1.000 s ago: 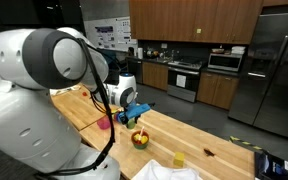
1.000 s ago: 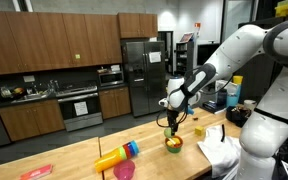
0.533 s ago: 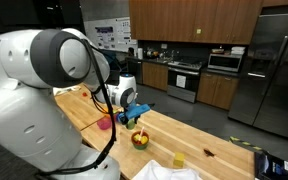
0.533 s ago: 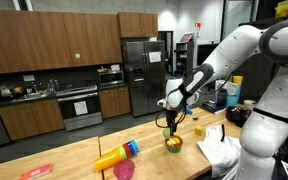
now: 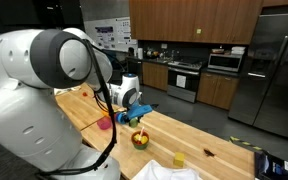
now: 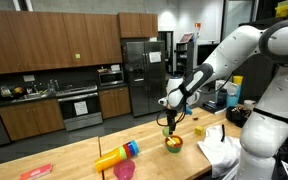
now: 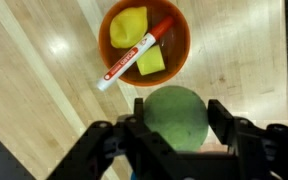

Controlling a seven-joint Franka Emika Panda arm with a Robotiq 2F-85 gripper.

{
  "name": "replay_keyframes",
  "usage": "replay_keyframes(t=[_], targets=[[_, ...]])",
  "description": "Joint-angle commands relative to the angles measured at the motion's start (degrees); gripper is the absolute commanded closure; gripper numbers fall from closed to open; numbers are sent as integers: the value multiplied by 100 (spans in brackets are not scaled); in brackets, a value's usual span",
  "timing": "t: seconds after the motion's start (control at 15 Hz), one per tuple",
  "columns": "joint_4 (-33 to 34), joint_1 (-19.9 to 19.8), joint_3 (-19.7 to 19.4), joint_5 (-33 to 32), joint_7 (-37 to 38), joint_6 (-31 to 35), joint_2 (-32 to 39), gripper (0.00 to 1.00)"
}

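In the wrist view my gripper (image 7: 181,108) is shut on a green ball (image 7: 176,122), one black finger on each side of it. Just beyond the ball an orange bowl (image 7: 144,40) stands on the wooden table (image 7: 44,100). The bowl holds two yellow pieces and a red-and-white marker (image 7: 134,53) that leans over its rim. In both exterior views the gripper (image 5: 136,116) (image 6: 171,122) hangs a little above the bowl (image 5: 140,140) (image 6: 172,144); the ball can be made out there.
A pink cup (image 5: 105,123), a small yellow piece (image 5: 179,159) and a white cloth (image 5: 169,172) lie near the bowl. Stacked yellow and blue cups (image 6: 117,155), a pink cup (image 6: 124,170) and a yellow cup (image 6: 198,131) are on the table. Kitchen cabinets and a fridge stand behind.
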Motion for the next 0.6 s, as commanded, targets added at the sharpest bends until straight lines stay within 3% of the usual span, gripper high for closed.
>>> replay_keyframes(t=[0.0,0.4,0.47,0.53], targets=[[-154,-47,-451,186,396,290,-300,61],[-801,-490,-1201,187,1091,177,-1199,61],[-444,-506,-1333,240,1214,73,-995,61],[-497,-364,-1286,50,1039,197,-756,61]])
